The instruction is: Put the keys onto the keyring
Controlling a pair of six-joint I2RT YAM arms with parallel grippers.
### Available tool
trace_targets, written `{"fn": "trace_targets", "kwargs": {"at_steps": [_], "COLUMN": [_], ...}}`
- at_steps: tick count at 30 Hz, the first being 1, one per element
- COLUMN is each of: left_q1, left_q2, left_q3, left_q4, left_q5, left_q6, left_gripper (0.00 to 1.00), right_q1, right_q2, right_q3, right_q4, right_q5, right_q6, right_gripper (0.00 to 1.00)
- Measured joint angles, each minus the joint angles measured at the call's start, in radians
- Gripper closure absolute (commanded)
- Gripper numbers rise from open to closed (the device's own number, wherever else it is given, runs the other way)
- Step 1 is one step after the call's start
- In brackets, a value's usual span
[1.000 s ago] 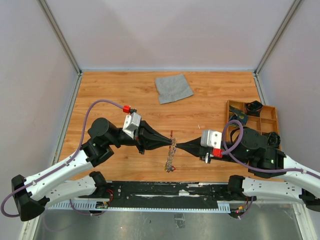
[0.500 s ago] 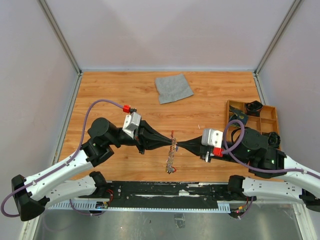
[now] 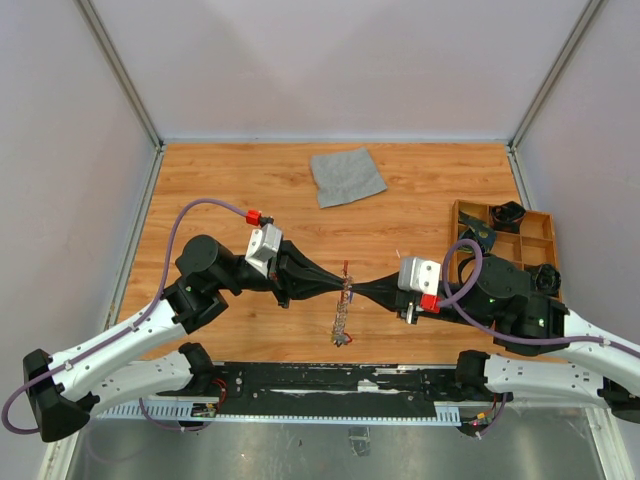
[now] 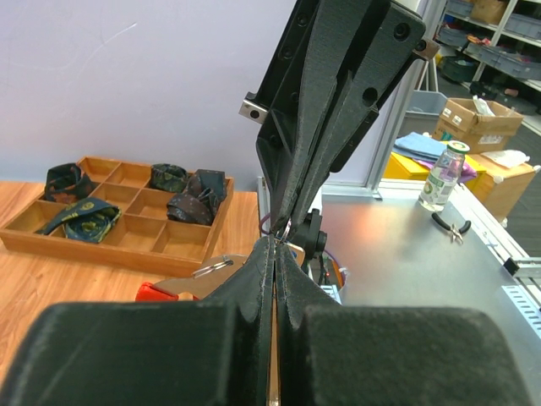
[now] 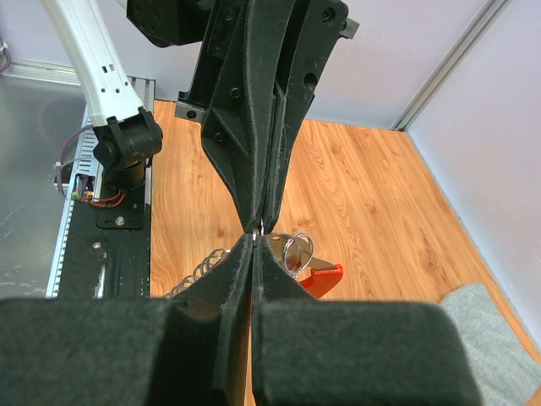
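The left tool and right tool meet tip to tip over the wooden tabletop, near the middle of its near edge. Both pairs of jaws are pressed fully together; what they pinch is the keyring. The red oval clip-like keyring sits at this junction, its thin silvery chain trailing toward the near edge. A grey cloth square lies near the far edge.

Left arm and right arm both extended inward, wrists near level, left gripper with fingers pressed flat together, right gripper likewise closed, the two pincers opposed tip to tip, points meeting, fingers roughly in one line.
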Motion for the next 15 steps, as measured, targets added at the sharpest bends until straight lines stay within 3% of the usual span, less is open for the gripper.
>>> {"fn": "trace_targets", "kwargs": {"at_steps": [15], "left_q1": [0.0], "left_q2": [0.0], "left_q3": [0.0], "left_q4": [0.0], "left_q5": [-0.001], "left_q6": [0.0], "left_gripper": [1.0], "right_q1": [0.0], "right_q2": [-0.007], "right_q3": [-0.015], "right_q4": [0.008], "right_q5": [0.026], "right_q6": [0.0], "right_gripper": [1.0]}}
